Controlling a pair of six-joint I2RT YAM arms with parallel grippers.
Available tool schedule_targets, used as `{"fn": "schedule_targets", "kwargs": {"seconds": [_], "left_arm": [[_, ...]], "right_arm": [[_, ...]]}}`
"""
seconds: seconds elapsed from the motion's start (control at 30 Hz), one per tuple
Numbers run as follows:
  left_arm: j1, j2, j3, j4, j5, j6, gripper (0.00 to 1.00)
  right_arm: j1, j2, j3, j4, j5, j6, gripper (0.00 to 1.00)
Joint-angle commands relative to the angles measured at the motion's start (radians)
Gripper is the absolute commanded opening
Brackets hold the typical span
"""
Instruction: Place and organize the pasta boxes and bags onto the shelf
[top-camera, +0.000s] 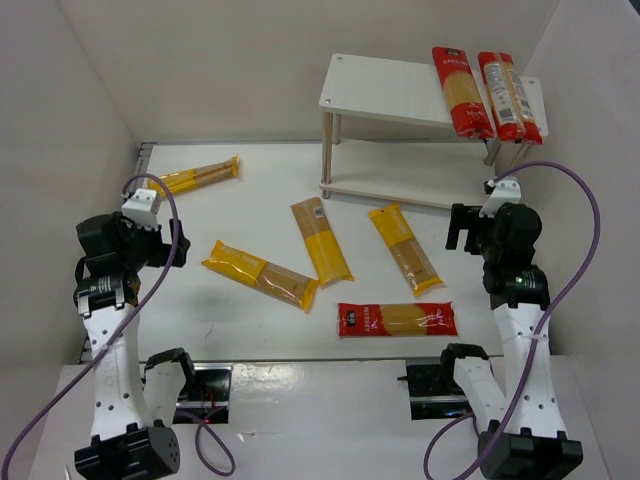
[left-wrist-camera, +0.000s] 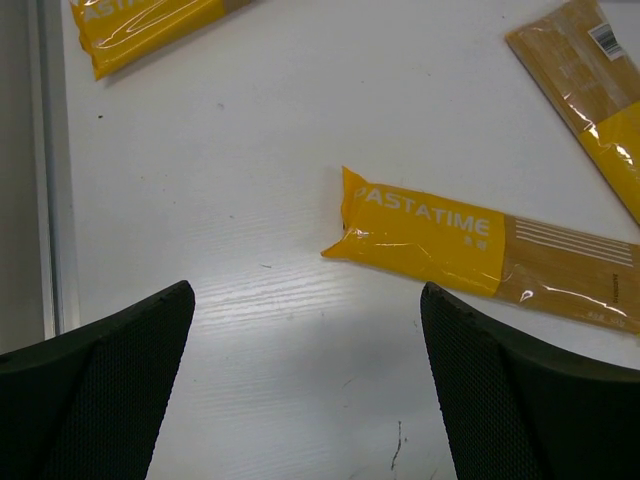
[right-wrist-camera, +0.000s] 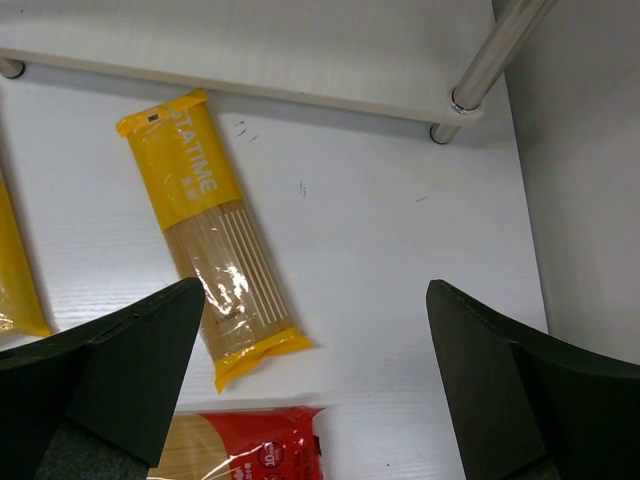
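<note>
Both arms are poised above the table (top-camera: 250, 205) and neither holds anything. The left gripper (left-wrist-camera: 305, 292) has its fingers spread wide over bare table, just short of the crimped end of the left-centre yellow packet (left-wrist-camera: 430, 238). The right gripper (right-wrist-camera: 315, 290) is also spread and empty. It is near a shelf leg (right-wrist-camera: 490, 60), with the right-hand yellow packet (right-wrist-camera: 210, 240) to one side and a corner of the lone red-ended packet (right-wrist-camera: 255, 450) at the bottom of its wrist view. On the shelf (top-camera: 385, 75), two red packets (top-camera: 461, 92) lie side by side lengthwise at the right end of the top tier. Five packets are on the table in front of it: the three above, a centre yellow packet (top-camera: 321, 240) and a far-left yellow packet (top-camera: 197, 177) near the back edge, all at different angles and two of them touching. Judged by eye, each packet looks light. The dry strands should make it stiff along its length, but they are brittle, so a hard squeeze or a drop could snap them. The film is glossy and probably slick, and the crimped ends are soft with little to hold. The best grip looks to be across the narrow width near the middle, fingers down on both long edges, so the packet lifts level. A grip near one end would likely let it tip or slide out. Because the packets lie flat, the fingertips need to come almost onto the table.
</note>
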Motion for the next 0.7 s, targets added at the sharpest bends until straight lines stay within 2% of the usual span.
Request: {"fn": "schedule_targets", "kwargs": {"seconds": [0.0, 0.67], "left_arm": [[0.005, 0.019, -0.002, 0.022, 0.053, 0.011, 0.99], [0.005, -0.034, -0.002, 0.012, 0.105, 0.040, 0.99]], "right_arm": [[-0.011, -0.004, -0.003, 0.029, -0.014, -0.008, 1.00], [-0.011, -0.082, -0.013, 0.060, 0.044, 0.001, 1.00]]}}
